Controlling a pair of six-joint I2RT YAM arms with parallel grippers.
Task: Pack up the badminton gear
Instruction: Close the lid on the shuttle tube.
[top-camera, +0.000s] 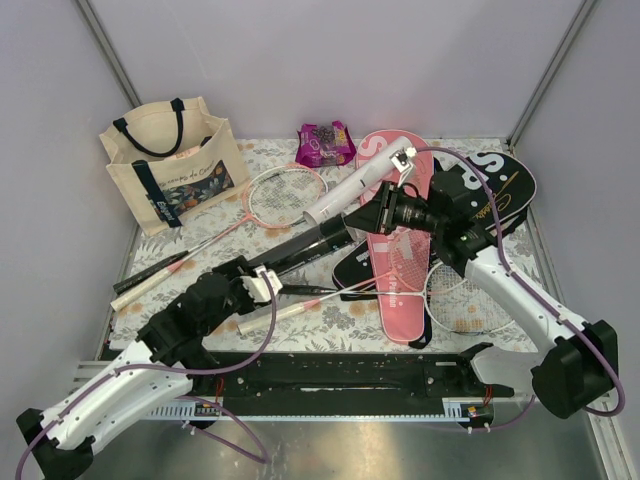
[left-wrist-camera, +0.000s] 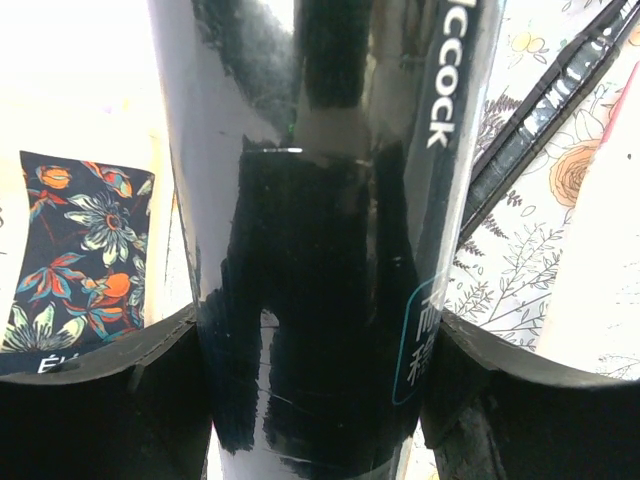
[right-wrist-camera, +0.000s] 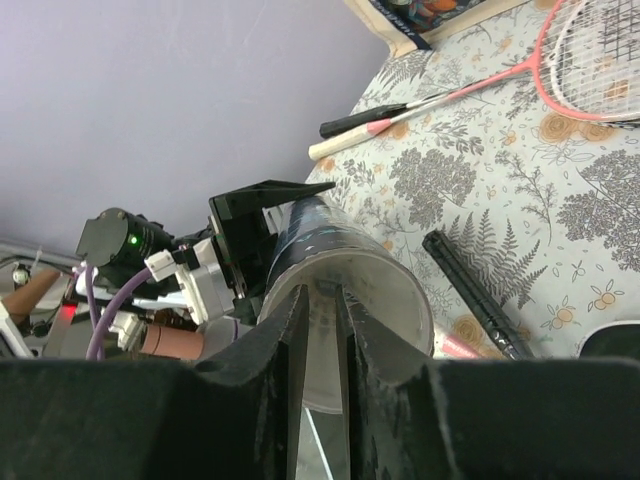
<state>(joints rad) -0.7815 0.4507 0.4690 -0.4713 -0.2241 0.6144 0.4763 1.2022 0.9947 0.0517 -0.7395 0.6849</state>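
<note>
While the left claw clamps the glossy black tube, the right claw, narrowed at its mouth with its grip impossible to tell, could push the slick tube loose.

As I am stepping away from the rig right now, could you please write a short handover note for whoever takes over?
Left gripper: fingers shut on the black tube.
Right gripper: fingers nearly together at that tube's open mouth; I cannot tell whether they grip anything.
Gear: the white tube lies partly over the pink cover, with the black cover beside it. The pink racket is near the tote, and a second racket is under the right arm.
Done: nothing looks packed yet.
Left: everything.
</note>
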